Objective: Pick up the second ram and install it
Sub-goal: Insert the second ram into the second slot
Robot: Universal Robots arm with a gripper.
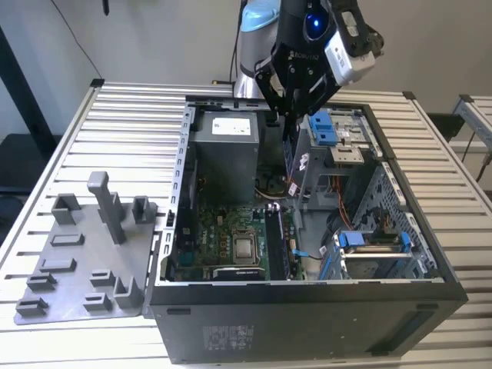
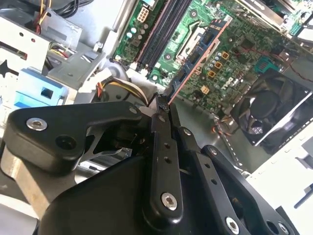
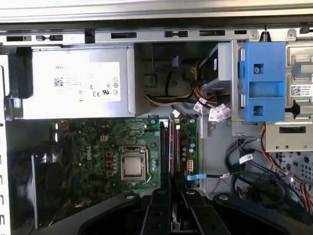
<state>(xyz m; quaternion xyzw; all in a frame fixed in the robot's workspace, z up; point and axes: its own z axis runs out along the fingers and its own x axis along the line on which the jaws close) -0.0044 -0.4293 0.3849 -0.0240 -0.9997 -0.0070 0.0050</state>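
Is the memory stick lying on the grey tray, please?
No, the tool grips the memory stick over the open computer, away from the tray.

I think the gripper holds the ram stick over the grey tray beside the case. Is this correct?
Not quite. The gripper does hold the second ram, but over the open computer case, above its motherboard, not over the grey tray, which lies at the exterior view's left. The exterior view shows this.
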